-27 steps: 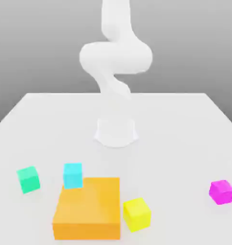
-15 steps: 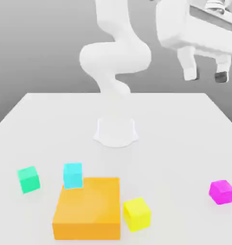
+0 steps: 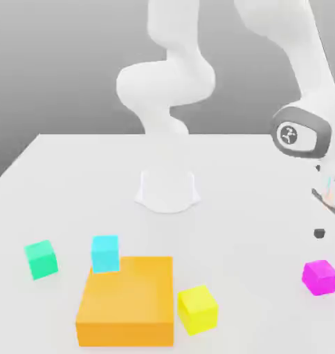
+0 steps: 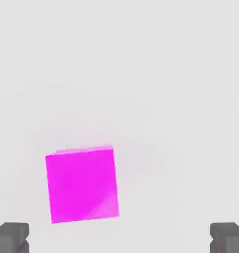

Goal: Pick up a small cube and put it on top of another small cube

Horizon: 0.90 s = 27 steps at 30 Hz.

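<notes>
The small plain magenta-pink cube with flat faces [image 4: 83, 186] will probably handle as a light, stiff block, firm enough not to give under a squeeze and unlikely to break. Its smooth-looking sides may be a little slippery, so the best hold is likely across two opposite upright faces, at mid-height, with the pads flat against them. A grip on the corners could make it twist or squirt out.

It is evenly coloured, with crisp straight edges and no marking, its top a plain square with a thin strip of one side showing. It sits on the pale, smooth tabletop [image 3: 232, 207], below the pincer [image 4: 119, 239] and apart from it, nearer one of the two dark grey fingertips than the other and turned slightly against their line. The pincer is spread wide with nothing between its tips; it probably needs a small shift and a slight turn to centre over the cube before lowering.

Farther out, towards the exterior view's left of the pincer, lie the small yellow cube [image 3: 198, 310], then the large flat orange block [image 3: 127, 297], the small cyan cube [image 3: 105, 254] by the block's far edge, and the small green cube [image 3: 41, 259], farthest off.
</notes>
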Each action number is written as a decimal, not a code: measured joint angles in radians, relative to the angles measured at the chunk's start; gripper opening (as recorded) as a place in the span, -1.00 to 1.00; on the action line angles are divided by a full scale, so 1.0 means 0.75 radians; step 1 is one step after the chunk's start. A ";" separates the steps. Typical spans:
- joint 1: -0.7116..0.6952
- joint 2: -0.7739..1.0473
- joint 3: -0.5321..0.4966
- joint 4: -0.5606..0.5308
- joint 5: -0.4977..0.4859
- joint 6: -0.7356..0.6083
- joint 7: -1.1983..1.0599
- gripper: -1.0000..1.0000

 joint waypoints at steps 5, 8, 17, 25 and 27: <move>0.075 0.176 -0.089 0.035 -0.087 0.133 0.057 -1.00; 0.075 0.176 -0.089 0.035 -0.088 0.132 0.058 -1.00; -0.010 -0.086 -0.021 -0.029 0.052 -0.061 -0.020 -1.00; -0.443 -0.458 -0.291 -0.199 0.059 -0.254 0.357 -1.00; -0.522 -0.554 -0.342 -0.243 0.063 -0.303 0.459 -1.00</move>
